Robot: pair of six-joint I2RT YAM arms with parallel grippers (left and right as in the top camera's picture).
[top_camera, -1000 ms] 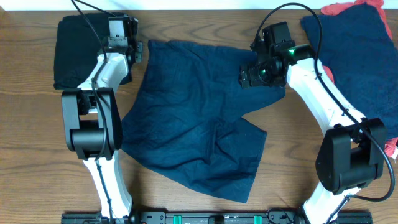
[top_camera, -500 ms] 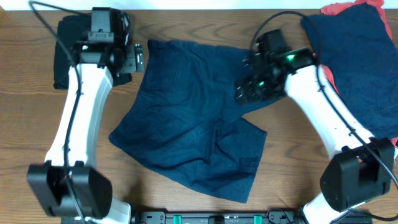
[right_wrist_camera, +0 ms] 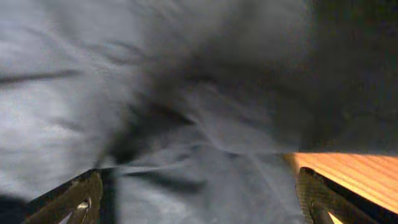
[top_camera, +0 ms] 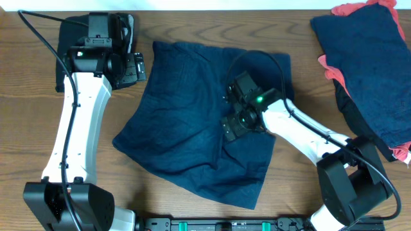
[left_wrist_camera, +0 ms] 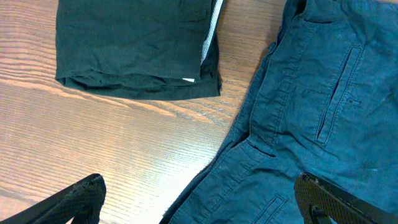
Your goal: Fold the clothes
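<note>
Right gripper [top_camera: 232, 121] has moved inward over the navy shorts [top_camera: 180, 128]

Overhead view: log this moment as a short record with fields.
spread garment: navy shorts, flat on table, not yet folded
left gripper: open, over table at shorts' edge
right gripper: open, over shorts' middle
folded: black garment, beside shorts, pale trim showing
side pile: navy garment atop coral-red piece and black piece
</note>
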